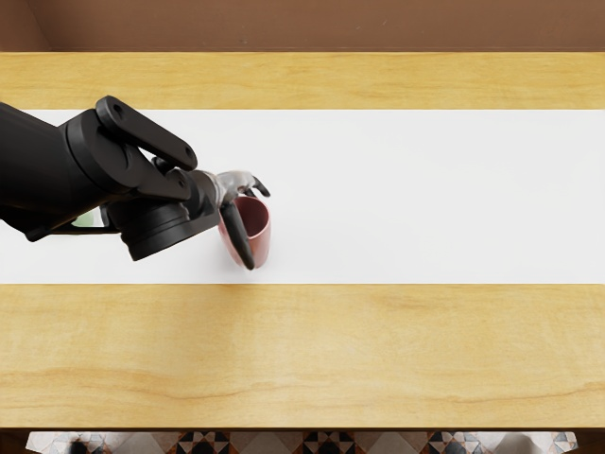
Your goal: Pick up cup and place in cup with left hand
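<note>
1 pink cup (261, 219), left of centre on tabletop (378, 350), 1 green item (90, 218) mostly hidden, left hand (230, 188) at cup's left, can't tell opening or grip

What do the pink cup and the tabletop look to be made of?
The pink cup: perhaps glazed ceramic, going by its soft sheen, though plastic is possible. The tabletop: yellowish wood or wood-look laminate, smooth and satin, with visible grain.

The wooden table (378, 355) is crossed by a broad white strip (425, 189). Beyond the table, a brown wall (331, 24) is seen; below its near edge, patterned floor tiles (329, 443) are shown.
</note>
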Available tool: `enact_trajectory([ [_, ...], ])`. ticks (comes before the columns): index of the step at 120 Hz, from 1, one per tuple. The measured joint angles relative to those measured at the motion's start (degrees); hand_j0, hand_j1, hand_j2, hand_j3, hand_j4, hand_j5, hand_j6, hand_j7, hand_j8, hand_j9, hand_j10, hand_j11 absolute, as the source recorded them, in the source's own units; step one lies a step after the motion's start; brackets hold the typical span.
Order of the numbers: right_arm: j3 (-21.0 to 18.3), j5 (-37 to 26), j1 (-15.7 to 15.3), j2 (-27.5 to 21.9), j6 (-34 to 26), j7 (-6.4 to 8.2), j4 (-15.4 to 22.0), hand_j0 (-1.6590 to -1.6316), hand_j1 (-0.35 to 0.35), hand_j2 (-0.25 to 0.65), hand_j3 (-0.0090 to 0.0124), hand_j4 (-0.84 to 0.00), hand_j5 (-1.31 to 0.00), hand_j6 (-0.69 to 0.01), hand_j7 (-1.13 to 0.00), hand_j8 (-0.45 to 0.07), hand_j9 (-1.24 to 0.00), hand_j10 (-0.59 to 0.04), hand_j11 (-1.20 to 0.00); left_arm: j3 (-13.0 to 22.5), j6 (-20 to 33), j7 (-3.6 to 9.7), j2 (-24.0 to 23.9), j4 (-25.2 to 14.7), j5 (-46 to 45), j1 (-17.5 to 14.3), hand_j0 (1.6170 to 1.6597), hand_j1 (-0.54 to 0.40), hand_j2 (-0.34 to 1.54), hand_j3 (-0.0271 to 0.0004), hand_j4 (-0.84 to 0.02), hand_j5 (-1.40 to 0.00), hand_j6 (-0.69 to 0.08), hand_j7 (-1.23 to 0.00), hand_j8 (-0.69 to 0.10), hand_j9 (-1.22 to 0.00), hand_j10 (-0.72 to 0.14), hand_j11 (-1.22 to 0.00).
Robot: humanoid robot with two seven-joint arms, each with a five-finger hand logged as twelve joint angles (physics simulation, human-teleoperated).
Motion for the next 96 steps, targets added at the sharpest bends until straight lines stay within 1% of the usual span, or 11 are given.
enact_trajectory([
  [9,0.0,0.0,0.0,0.0,0.0,0.0,0.0,-1.6581,-0.331,-0.003,0.0,-0.015,-0.02,-0.015,-0.02,-0.015,-0.02,-0.015,-0.02,-0.12,-0.16,0.01,-0.09,0.05,-0.97,-0.01,1.6576,-0.014,0.07,0.0,-0.325,-0.42,-0.325,-0.42,-0.325,-0.42,-0.325,-0.42],
  [14,0.0,0.0,0.0,0.0,0.0,0.0,0.0,-1.6581,-0.331,-0.003,0.0,-0.015,-0.02,-0.015,-0.02,-0.015,-0.02,-0.015,-0.02,-0.16,-0.27,0.02,-0.09,0.08,-1.37,-0.01,1.6567,-0.028,0.09,0.0,-0.369,-0.49,-0.369,-0.49,-0.29,-0.49,-0.366,-0.49],
  [31,0.0,0.0,0.0,0.0,0.0,0.0,0.0,-1.6581,-0.331,-0.003,0.0,-0.015,-0.02,-0.015,-0.02,-0.015,-0.02,-0.015,-0.02,-0.2,-0.66,0.08,-0.09,0.08,-2.16,-0.09,1.6544,-0.071,0.13,0.0,-0.417,-0.68,-0.265,-0.67,-0.178,-0.65,-0.28,-0.64],
  [45,0.0,0.0,0.0,0.0,0.0,0.0,0.0,-1.6581,-0.331,-0.003,0.0,-0.015,-0.02,-0.015,-0.02,-0.015,-0.02,-0.015,-0.02,-0.2,-0.81,0.07,-0.09,0.0,-2.61,-1.04,1.6527,-0.108,0.12,0.0,-0.438,-0.77,-0.2,-0.74,-0.109,-0.72,-0.228,-0.71],
  [49,0.0,0.0,0.0,0.0,0.0,0.0,0.0,-1.6581,-0.331,-0.003,0.0,-0.015,-0.02,-0.015,-0.02,-0.015,-0.02,-0.015,-0.02,-0.11,-0.87,0.11,-0.02,-0.01,-2.69,-1.66,1.6523,-0.111,0.1,0.0,-0.426,-0.8,-0.195,-0.75,-0.114,-0.74,-0.218,-0.72],
  [51,0.0,0.0,0.0,0.0,0.0,0.0,0.0,-1.6581,-0.331,-0.003,0.0,-0.015,-0.02,-0.015,-0.02,-0.015,-0.02,-0.015,-0.02,-0.03,-0.91,0.14,-0.01,0.01,-2.72,-1.83,1.6525,-0.123,0.09,0.0,-0.396,-0.81,-0.177,-0.76,-0.066,-0.75,-0.211,-0.72],
  [61,0.0,0.0,0.0,0.0,0.0,0.0,0.0,-1.6581,-0.331,-0.003,0.0,-0.015,-0.02,-0.015,-0.02,-0.015,-0.02,-0.015,-0.02,0.38,-0.77,0.18,1.36,-0.03,-2.84,-3.64,1.652,-0.103,0.06,0.0,-0.433,-0.8,-0.224,-0.75,-0.115,-0.75,-0.257,-0.73],
  [68,0.0,0.0,0.0,0.0,0.0,0.0,0.0,-1.6581,-0.331,-0.003,0.0,-0.015,-0.02,-0.015,-0.02,-0.015,-0.02,-0.015,-0.02,1.23,-0.83,0.55,3.13,-0.08,-2.97,-6.11,1.6524,-0.126,0.04,0.0,-0.421,-0.8,-0.198,-0.76,-0.065,-0.74,-0.271,-0.72],
  [72,0.0,0.0,0.0,0.0,0.0,0.0,0.0,-1.6581,-0.331,-0.003,0.0,-0.015,-0.02,-0.015,-0.02,-0.015,-0.02,-0.015,-0.02,1.87,-0.85,1.01,4.08,-0.08,-2.79,-7.02,1.6522,-0.11,0.04,0.0,-0.448,-0.79,-0.235,-0.75,-0.13,-0.73,-0.28,-0.72],
  [78,0.0,0.0,0.0,0.0,0.0,0.0,0.0,-1.6581,-0.331,-0.003,0.0,-0.015,-0.02,-0.015,-0.02,-0.015,-0.02,-0.015,-0.02,2.9,-0.87,1.49,5.08,-0.07,-2.63,-7.85,1.6522,-0.099,0.05,0.0,-0.467,-0.77,-0.254,-0.74,-0.151,-0.73,-0.303,-0.71],
  [96,0.0,0.0,0.0,0.0,0.0,0.0,0.0,-1.6581,-0.331,-0.003,0.0,-0.015,-0.02,-0.015,-0.02,-0.015,-0.02,-0.015,-0.02,8.28,-0.77,2.06,8.74,-0.05,-2.42,-10.82,1.6519,-0.13,0.07,0.0,-0.5,-0.74,-0.274,-0.73,-0.175,-0.72,-0.32,-0.71],
])
